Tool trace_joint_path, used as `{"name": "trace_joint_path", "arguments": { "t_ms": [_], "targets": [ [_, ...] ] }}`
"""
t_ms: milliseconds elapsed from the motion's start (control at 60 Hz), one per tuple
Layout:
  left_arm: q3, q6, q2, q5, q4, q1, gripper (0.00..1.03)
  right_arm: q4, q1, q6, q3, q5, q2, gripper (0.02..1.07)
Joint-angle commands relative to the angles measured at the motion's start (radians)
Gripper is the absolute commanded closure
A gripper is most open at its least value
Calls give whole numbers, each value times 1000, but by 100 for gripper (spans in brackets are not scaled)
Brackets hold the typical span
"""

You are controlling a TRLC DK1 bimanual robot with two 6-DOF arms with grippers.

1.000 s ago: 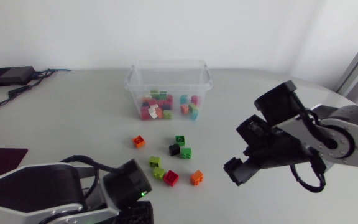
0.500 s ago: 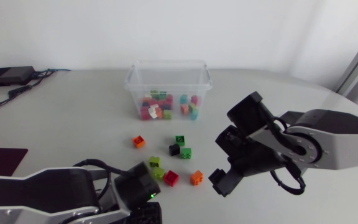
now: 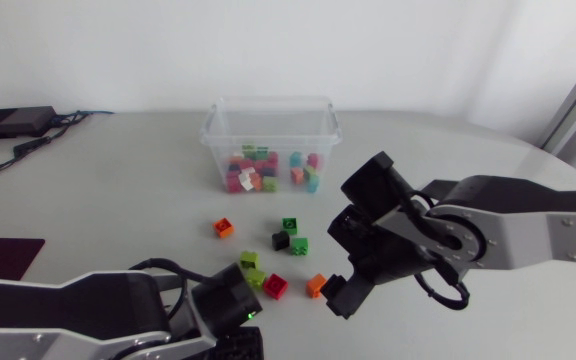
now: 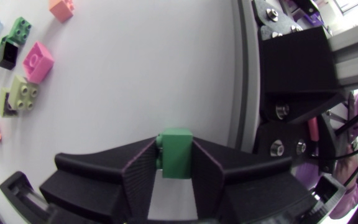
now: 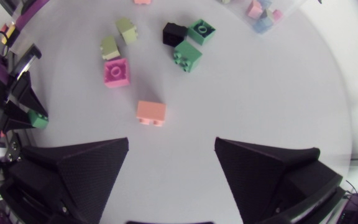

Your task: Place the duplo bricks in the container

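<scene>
The right gripper, fingers spread wide as if to straddle a brick, hung over the tabletop with the orange brick just ahead, apparently its next pick, while the left gripper was clamped on a green brick, presumably bound for the clear container beyond the loose bricks.

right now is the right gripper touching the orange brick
Apart. The right wrist view shows the orange brick lying ahead of the open right gripper, with bare table between it and both fingers.
</scene>
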Motion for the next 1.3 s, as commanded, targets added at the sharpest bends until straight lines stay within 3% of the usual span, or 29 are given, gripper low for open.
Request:
{"name": "trace_joint_path", "arguments": {
  "t_ms": [0, 450, 817, 1050, 1183, 1283],
  "targets": [
    [-15, -5, 16, 2, -4, 21, 77, 3, 17, 10, 27, 0, 33, 7],
    [49, 38, -122, 2, -38, 291, 77, -13, 48, 44, 160, 26, 278, 10],
    [271, 34, -188, 34, -98, 483, 77, -16, 57, 45, 185, 23, 339, 17],
    [336, -5, -176, 54, -43, 569, 77, -20, 68, 50, 202, 23, 362, 42],
    [350, -35, -170, 54, 13, 587, 77, -11, 69, 50, 205, 21, 370, 64],
    [370, -57, -156, 54, 48, 608, 76, -7, 69, 48, 205, 21, 370, 67]
  ]
}}
